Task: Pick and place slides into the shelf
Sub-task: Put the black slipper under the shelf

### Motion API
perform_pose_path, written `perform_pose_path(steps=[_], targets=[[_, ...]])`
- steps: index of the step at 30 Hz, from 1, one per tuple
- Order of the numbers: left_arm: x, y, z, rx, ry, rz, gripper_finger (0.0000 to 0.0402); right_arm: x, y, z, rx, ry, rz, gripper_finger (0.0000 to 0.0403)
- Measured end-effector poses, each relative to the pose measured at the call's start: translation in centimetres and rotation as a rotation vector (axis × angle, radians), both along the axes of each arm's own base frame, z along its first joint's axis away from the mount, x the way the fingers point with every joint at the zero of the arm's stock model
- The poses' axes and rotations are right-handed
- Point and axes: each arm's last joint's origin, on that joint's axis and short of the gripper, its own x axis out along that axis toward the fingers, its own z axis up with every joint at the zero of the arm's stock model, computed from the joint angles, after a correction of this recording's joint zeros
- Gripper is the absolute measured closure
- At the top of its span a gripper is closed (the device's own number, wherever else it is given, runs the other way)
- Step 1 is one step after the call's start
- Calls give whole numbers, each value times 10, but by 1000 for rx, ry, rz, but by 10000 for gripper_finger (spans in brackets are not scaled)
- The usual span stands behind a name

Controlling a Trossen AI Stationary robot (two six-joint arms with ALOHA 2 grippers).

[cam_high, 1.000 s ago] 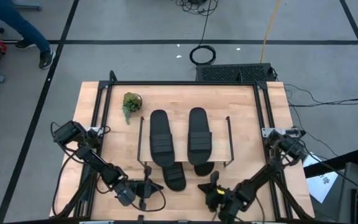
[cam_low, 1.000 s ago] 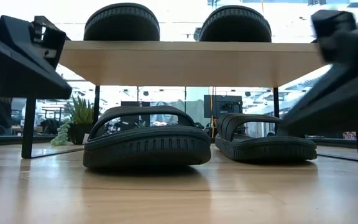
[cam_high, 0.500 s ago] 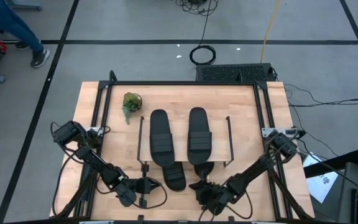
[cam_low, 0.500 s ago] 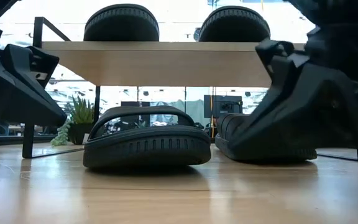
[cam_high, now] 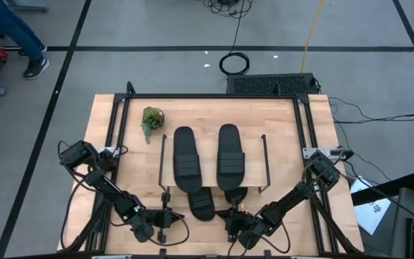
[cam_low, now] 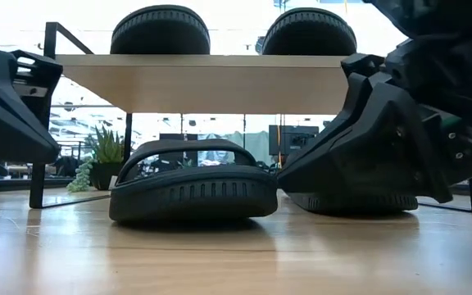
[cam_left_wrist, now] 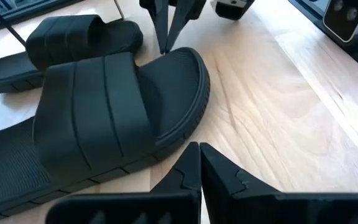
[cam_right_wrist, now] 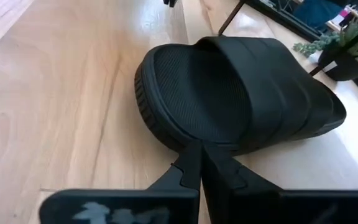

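The shelf (cam_high: 209, 144) stands mid-table, with two black slides (cam_high: 187, 158) (cam_high: 230, 155) lying on its plank top (cam_low: 220, 82). Two more slides lie on the table beneath it, toes poking out toward the near edge: the left one (cam_high: 202, 203) (cam_left_wrist: 104, 106) and the right one (cam_high: 236, 194). My right gripper (cam_high: 226, 214) (cam_right_wrist: 201, 152) is shut, low on the table, with its tips at the left lower slide's toe; it hides the right lower slide in the low view. My left gripper (cam_high: 165, 216) (cam_left_wrist: 199, 152) is shut and empty, a little left of that slide. My right gripper's shut fingertips (cam_left_wrist: 166, 43) stand against the outer rim of the left lower slide's toe end (cam_right_wrist: 173, 140). They come in level, slanting from the table's right and near side. The slide lies flat on its sole on the table. I cannot tell whether they press on it.
A small potted plant (cam_high: 151, 119) stands by the shelf's far left corner. The shelf's thin black wire legs (cam_high: 165, 165) (cam_high: 264, 162) flank the slides. Black frame rails (cam_high: 117, 137) run along the table's sides. A person's legs (cam_high: 20, 32) show on the floor beyond the far left.
My right gripper has swung toward the table's left edge, low over the table, up to the left lower slide's toe. My left gripper has drawn back a little toward the left edge. The slides have stayed in place.
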Motion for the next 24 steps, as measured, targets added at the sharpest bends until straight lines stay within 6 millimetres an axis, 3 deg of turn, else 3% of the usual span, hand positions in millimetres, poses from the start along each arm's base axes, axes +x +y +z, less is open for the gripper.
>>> perform_pose_path(steps=[24], targets=[[0, 0, 0, 14, -1, -9, 396, 18, -12, 0, 145, 62, 136, 403]])
